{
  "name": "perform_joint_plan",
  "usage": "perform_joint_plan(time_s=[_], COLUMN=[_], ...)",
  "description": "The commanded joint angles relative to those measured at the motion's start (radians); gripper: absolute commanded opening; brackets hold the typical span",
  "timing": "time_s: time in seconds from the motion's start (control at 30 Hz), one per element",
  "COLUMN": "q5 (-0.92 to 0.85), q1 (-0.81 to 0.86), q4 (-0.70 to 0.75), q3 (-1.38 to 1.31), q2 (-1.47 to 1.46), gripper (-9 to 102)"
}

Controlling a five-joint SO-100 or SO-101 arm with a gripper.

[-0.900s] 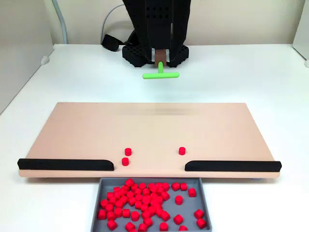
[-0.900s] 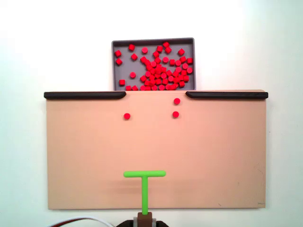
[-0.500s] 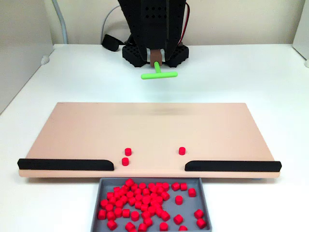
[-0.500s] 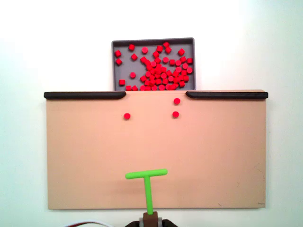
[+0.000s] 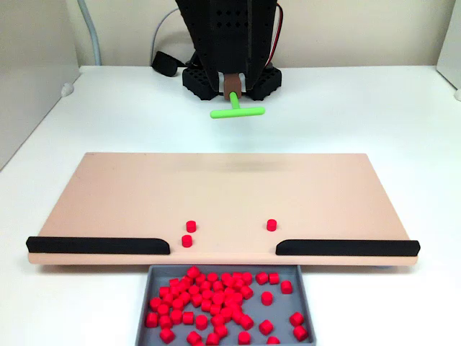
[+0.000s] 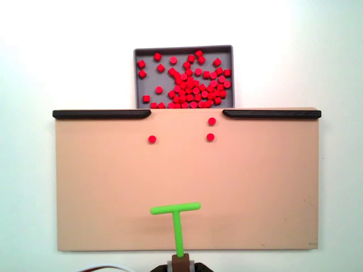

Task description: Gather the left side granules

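The gripper is clenched on the stem of a green T-shaped tool; pale fingertips grip a brown block on the stem end, and the crossbar points away from the arm toward the board. In the view taken from above the arm, the gripper sits at the bottom edge with the green T-shaped tool reaching up over the near part of the tan board.

Against the picture of nearly a second ago, the tool has shifted slightly sideways and its crossbar now tilts a little, its left end lower in the view from above; since half a second ago nothing visibly differs. The granules have not moved.

Well ahead of the crossbar, near the board's far edge, lie the granules: two close together just off to one side of the tool's line and a single one apart on the other side. Beyond them two black rails flank a gap, and past the gap a grey tray holds a heap of red pellets.

The arm's body is a dark mass cut off by the top of the front view, so the jaws' exact shape is hard to make out. The tray is cropped at that view's bottom edge. The tool does not touch the board.
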Motion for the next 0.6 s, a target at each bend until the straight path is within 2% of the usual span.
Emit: perform_joint_plan(time_s=[0.0,0.57], q5=[0.0,0.009], q1=[0.006,0.003], q4=[0.003,0.003], q3=[-0.006,-0.006], q2=[0.0,-0.002], gripper=[0,0])
